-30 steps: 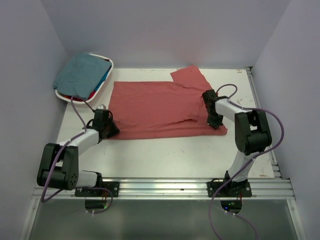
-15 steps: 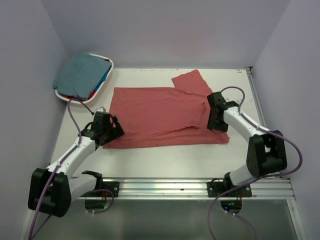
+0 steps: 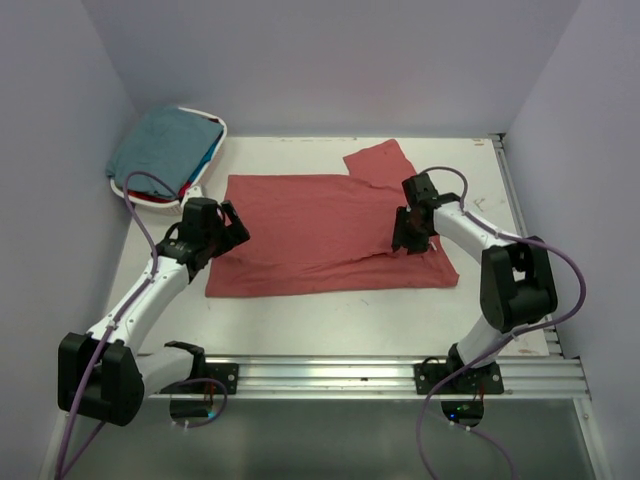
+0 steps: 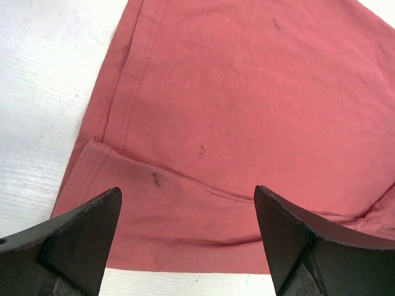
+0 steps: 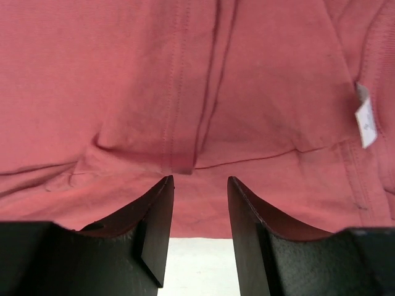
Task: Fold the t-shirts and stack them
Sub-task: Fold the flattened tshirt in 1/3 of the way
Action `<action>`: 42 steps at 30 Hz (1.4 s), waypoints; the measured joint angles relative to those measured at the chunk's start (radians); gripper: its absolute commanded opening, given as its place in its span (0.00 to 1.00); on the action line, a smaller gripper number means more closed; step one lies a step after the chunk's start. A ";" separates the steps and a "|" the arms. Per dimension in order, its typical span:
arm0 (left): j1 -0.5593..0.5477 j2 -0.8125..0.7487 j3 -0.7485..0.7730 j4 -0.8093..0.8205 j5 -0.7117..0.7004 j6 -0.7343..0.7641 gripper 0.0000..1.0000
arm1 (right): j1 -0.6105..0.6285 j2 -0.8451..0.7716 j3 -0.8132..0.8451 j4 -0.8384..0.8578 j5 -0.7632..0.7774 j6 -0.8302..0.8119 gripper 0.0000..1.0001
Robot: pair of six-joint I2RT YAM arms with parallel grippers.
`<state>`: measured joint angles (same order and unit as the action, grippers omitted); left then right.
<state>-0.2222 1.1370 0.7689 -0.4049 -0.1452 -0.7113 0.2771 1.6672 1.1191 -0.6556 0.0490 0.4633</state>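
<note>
Shows the faded brick-red cloth t-shirt flat on the white table, long axis left-right, hem under the wide-open empty left gripper, collar end under the slightly open empty right gripper.

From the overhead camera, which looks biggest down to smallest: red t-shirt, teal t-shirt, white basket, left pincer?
Largest: the brick-red t-shirt, by far.
Next: the teal t-shirt and the white basket look about alike; the shirt hides most of the basket, so I won't rank them.
Smallest: the left pincer.
</note>
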 measured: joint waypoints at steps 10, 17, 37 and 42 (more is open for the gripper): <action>-0.001 0.000 0.000 0.000 -0.013 0.000 0.92 | 0.000 0.031 0.000 0.067 -0.078 0.008 0.42; -0.001 0.000 -0.003 0.000 -0.017 0.000 0.91 | 0.000 0.074 0.000 0.085 -0.095 0.011 0.15; -0.001 -0.007 -0.014 0.001 -0.019 0.000 0.88 | 0.000 0.006 0.000 0.074 -0.090 0.006 0.38; -0.001 -0.007 -0.014 0.000 -0.019 0.000 0.88 | 0.000 0.031 0.000 0.081 -0.095 0.006 0.38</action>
<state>-0.2230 1.1297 0.7544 -0.4046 -0.1646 -0.7113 0.2768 1.6981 1.1191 -0.5743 -0.0460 0.4698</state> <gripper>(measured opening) 0.880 0.376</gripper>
